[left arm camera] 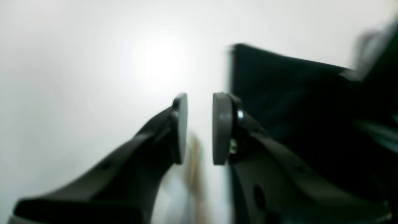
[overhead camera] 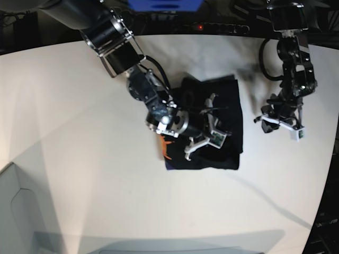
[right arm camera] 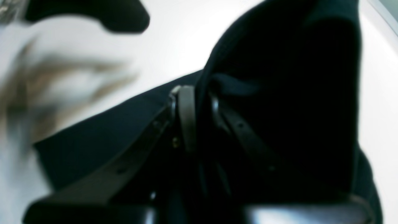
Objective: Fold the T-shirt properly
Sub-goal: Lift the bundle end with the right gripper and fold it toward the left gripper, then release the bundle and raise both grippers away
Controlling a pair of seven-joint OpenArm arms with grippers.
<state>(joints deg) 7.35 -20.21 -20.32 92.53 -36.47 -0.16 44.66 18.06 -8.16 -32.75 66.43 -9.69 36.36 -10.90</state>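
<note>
White table (overhead camera: pixel 69 132): the broad work surface, seen from above in the base view. Black T-shirt (overhead camera: pixel 225 114): lies near the table's middle, already gathered into a compact, roughly rectangular packet, with an orange mark showing at its lower left edge. By that shape the folding appears well advanced; one raised flap is not yet laid flat, and a final smoothing probably remains.

Right gripper (right arm camera: pixel 199 118): poised over the packet, its jaws drawn nearly together on a fold of the black cloth, which rises between the pads and drapes upward in the right wrist view. It is the working hand here.

Left gripper (left arm camera: pixel 200 127): off to the side of the shirt, above bare table. Its pads stand a narrow gap apart with nothing between them; the shirt's edge lies just beside it, not touching as far as can be seen.
</note>
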